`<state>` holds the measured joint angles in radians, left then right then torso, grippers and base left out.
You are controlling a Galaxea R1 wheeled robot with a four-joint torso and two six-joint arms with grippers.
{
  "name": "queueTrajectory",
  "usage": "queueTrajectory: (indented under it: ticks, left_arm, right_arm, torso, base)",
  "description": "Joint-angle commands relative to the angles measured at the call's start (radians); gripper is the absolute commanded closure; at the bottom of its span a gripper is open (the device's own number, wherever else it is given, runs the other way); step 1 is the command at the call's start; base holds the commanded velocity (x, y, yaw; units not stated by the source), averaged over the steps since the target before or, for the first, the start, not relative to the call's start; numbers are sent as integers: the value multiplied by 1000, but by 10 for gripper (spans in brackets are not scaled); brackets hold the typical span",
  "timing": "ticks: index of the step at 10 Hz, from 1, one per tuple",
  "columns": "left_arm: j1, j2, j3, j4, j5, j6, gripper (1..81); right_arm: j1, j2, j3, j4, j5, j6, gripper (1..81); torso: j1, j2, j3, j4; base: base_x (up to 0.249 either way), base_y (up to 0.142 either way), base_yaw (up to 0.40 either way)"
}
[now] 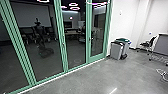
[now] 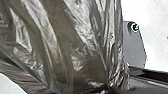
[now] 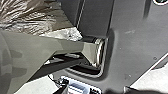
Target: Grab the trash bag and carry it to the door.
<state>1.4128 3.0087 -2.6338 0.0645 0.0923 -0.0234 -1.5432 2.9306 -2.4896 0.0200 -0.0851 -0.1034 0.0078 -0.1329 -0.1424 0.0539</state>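
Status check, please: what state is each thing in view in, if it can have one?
Trash bag: creased and gathered into folds; can't tell if tied.
Glass door: looks closed, in line with the green-framed panels.
Front gray bin: upright on the floor.
Bin with green top: upright, behind the front one.
Black chair: upright, looks unoccupied.
Ring lights: lit, showing in the glass.

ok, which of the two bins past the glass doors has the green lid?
The rear bin, farther right in the head view. The nearer bin shows a dark top edge instead.
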Motion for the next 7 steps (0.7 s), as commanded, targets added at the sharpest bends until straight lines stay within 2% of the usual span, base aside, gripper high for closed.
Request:
queueTrajectory:
  ticks: [1, 7]
  left_arm:
    - [-59, 3, 5, 9, 55, 7, 811]
    - [-57, 7, -15, 8, 53, 7, 811]
  right_arm:
    - [45, 4, 6, -5, -61, -1, 10]
    - [44, 6, 3, -5, -61, -1, 10]
  torso:
    - [0, 0, 0, 0]
    - [0, 0, 0, 0]
  base:
    - [179, 0, 0]
    - [178, 0, 0]
